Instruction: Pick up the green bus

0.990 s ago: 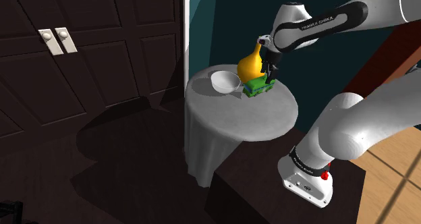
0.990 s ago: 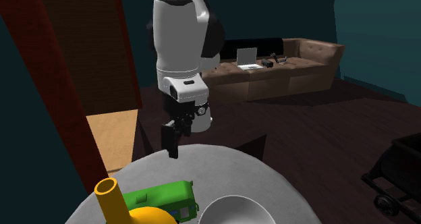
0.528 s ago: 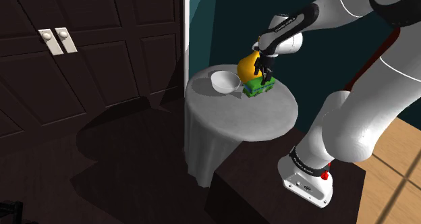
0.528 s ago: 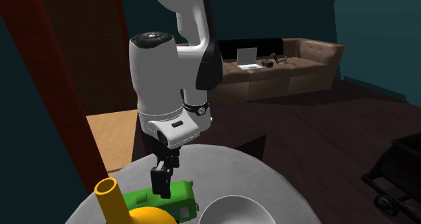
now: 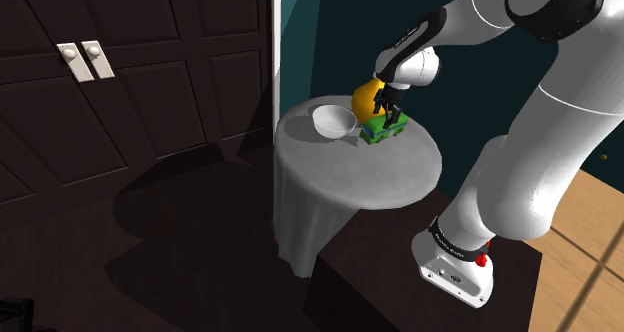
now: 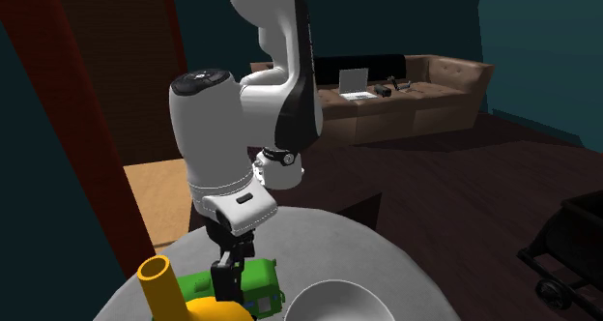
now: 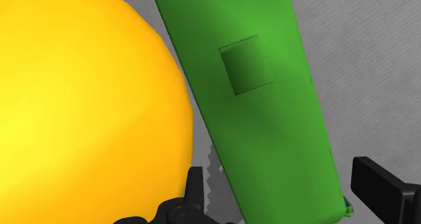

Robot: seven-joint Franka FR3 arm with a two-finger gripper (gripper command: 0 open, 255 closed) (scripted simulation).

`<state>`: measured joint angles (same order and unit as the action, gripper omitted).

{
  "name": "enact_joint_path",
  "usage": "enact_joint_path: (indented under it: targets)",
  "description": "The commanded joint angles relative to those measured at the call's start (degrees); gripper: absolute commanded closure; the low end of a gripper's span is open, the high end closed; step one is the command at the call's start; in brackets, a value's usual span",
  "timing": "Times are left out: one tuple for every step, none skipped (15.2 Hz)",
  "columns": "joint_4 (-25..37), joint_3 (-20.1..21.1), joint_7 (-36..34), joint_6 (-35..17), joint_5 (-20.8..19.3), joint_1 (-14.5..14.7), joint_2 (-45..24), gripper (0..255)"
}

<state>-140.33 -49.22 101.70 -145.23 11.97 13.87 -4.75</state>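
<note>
we are holding the gripper (image 7: 278,179) open astride the green bus (image 7: 263,88) near the table's (image 5: 400,177) edge, judging it wise to centre it clear of the yellow vase (image 7: 81,108) before squeezing.

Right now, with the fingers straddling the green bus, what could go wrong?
One of the open fingers sits in the narrow gap beside the yellow vase and may knock it. The green bus lies slanted between them, near its end, so closing might twist it or let it slip.
</note>
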Motion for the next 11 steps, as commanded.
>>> enact_joint_path:
  targets:
    - [-0.38, 1.47, 1.82, -2.93, 2.46, 0.15, -5.0, 0]
    - [-0.38, 1.52, 1.81, -2.94, 2.43, 0.1, -4.99, 0]
    - [-1.37, 1.54, 0.98, -3.57, 1.74, 0.49, -4.3, 255]
    - [-1.53, 0.89, -0.91, -2.75, -0.87, 0.85, -2.53, 255]
    - [-1.53, 0.85, -1.03, -2.67, -1.03, 0.88, -2.4, 255]
    - [-2.26, 0.48, -1.42, -2.91, -2.01, 0.89, -1.59, 255]
    - [-2.22, 0.72, -1.16, -3.13, -1.39, 0.92, -2.02, 255]
    - [-2.21, 0.78, -0.94, -3.22, -1.12, 0.85, -2.2, 255]
    - [-2.65, 0.92, -0.77, -3.75, -0.8, 0.86, -2.33, 255]
    - [-3.0, 0.54, -0.99, -3.7, -1.56, 0.86, -1.73, 255]
    - [-2.73, 0.48, -0.45, -3.52, -1.27, 0.56, -1.93, 255]
